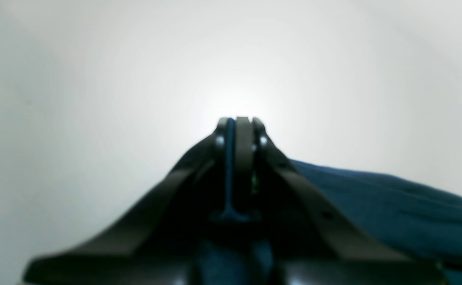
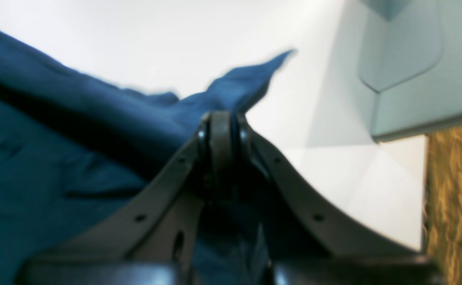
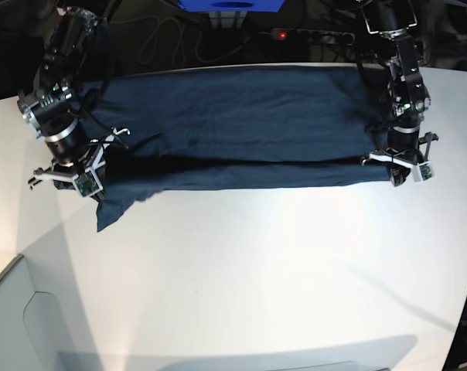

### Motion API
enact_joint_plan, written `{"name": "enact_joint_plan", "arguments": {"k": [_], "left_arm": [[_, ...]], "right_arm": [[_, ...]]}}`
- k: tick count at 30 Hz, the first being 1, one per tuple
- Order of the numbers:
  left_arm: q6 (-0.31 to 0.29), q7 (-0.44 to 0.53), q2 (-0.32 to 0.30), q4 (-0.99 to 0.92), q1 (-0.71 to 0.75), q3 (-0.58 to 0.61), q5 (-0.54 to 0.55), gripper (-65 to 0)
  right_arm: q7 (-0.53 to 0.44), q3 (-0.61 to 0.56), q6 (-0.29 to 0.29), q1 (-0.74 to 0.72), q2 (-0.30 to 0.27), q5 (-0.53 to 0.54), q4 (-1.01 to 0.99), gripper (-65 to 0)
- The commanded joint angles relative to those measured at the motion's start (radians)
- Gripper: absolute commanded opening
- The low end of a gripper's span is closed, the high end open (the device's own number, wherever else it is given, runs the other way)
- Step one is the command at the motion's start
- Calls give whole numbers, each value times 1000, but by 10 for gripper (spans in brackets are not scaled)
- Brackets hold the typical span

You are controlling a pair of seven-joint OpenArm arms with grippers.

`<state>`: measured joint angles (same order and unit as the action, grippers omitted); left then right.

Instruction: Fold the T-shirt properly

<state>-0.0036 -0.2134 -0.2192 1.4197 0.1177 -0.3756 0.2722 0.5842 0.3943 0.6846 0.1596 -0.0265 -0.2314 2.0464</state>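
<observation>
The dark navy T-shirt (image 3: 241, 131) lies spread across the far half of the white table (image 3: 257, 270), with its front edge folded over into a long band. My left gripper (image 3: 393, 174) is at the shirt's right end. In the left wrist view it (image 1: 236, 122) is shut with a thin layer of blue cloth (image 1: 393, 206) pinched between the fingers. My right gripper (image 3: 94, 193) is at the shirt's left end. In the right wrist view it (image 2: 221, 118) is shut on the shirt (image 2: 56, 158), and a loose corner (image 2: 254, 75) sticks out beyond the fingertips.
A pale grey box (image 3: 17, 317) stands at the table's near left corner and also shows in the right wrist view (image 2: 413, 79). The table edge and a yellowish floor (image 2: 452, 198) lie beside it. Cables and a power strip (image 3: 295, 35) run behind the table.
</observation>
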Motion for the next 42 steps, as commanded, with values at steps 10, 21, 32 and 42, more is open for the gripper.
{"name": "enact_joint_plan", "arguments": {"k": [10, 21, 32, 42], "left_arm": [[3, 21, -18, 158, 79, -7, 3, -650], [3, 25, -16, 234, 158, -7, 3, -650], [3, 27, -19, 125, 90, -6, -1, -650], [3, 27, -19, 132, 130, -6, 3, -650]], "right_arm": [[-57, 2, 14, 185, 13, 16, 59, -649], [-123, 73, 14, 281, 7, 16, 58, -649], [-119, 131, 14, 303, 9, 16, 55, -649], [-123, 131, 14, 324, 6, 16, 26, -649]]}}
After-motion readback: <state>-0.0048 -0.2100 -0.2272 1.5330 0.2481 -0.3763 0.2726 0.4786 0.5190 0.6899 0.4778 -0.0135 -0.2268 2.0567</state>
